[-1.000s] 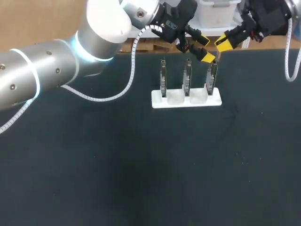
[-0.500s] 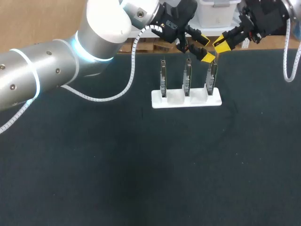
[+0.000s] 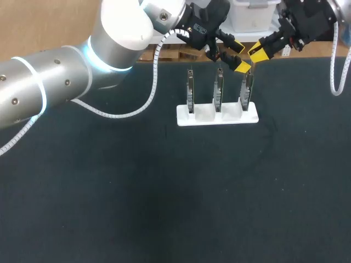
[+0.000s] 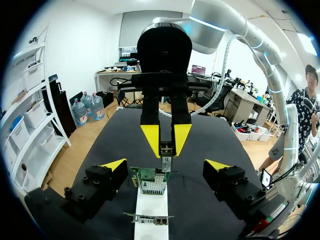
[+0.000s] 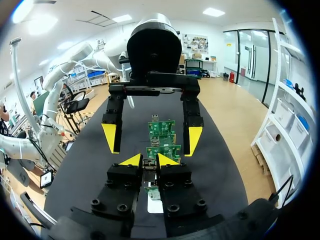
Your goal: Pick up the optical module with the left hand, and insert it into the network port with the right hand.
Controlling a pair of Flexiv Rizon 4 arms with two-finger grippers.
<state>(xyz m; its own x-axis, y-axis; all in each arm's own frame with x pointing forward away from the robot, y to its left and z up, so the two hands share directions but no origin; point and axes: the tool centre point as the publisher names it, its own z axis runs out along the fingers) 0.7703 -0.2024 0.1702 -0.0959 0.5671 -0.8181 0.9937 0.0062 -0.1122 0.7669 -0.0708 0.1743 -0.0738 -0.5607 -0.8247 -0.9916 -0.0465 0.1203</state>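
Note:
The optical module [image 5: 148, 164], a small dark metal piece, sits between the yellow tips of my right gripper [image 5: 148, 160], which is shut on it. In the left wrist view the module [image 4: 166, 150] hangs just above the nearest green circuit board [image 4: 150, 181]. My left gripper [image 4: 166, 167] stands open on either side of that board, holding nothing. In the head view both grippers meet over the right end of the white rack [image 3: 216, 116]: the left gripper [image 3: 238, 55] faces the right gripper [image 3: 258, 52]. Three boards stand upright in the rack.
The rack sits near the dark table's far edge, with the middle board [image 3: 219, 87] and left board [image 3: 190, 90] beside the grippers. My left arm [image 3: 66, 76] spans the back left. Wide dark table surface [image 3: 175, 197] lies in front.
My right gripper has stayed nearly in place, with the module still held. The left arm has stayed put.

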